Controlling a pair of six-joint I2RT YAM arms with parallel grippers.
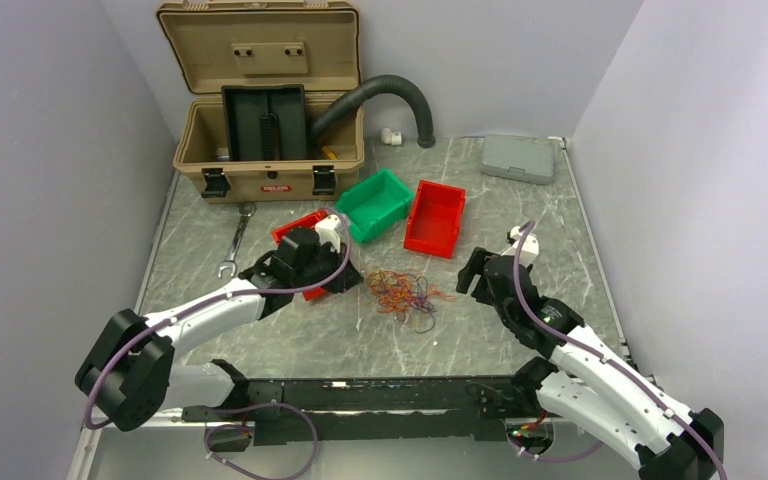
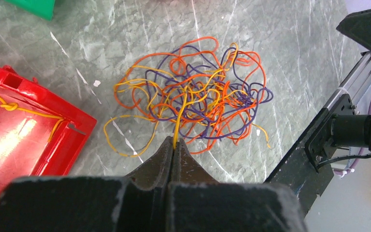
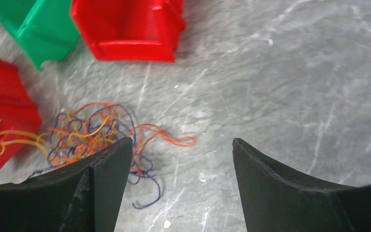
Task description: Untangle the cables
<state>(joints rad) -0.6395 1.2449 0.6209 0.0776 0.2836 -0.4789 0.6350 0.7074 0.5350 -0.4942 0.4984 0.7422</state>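
**Fig.** Tangle of cables [image 1: 401, 293] lying on the surface [image 1: 560, 230] between the two arms, near the red bin [image 2: 24, 130] by the left arm. Left tool [image 2: 174, 146] closed on one yellow strand [image 2: 178, 116] at the near edge of the tangle. Right tool [image 3: 179, 145] spread wide, holding nothing, apart from the heap. The strands look light, thin and limp, and are likely to slide and drag neighbours along. A free end or an outer loop seems a better place to grip than the dense middle. The pinched strand's run within the knot cannot be traced. The right wrist view loses part of the heap behind one finger. A further yellow piece [image 2: 9, 106] in the red bin is cut off.
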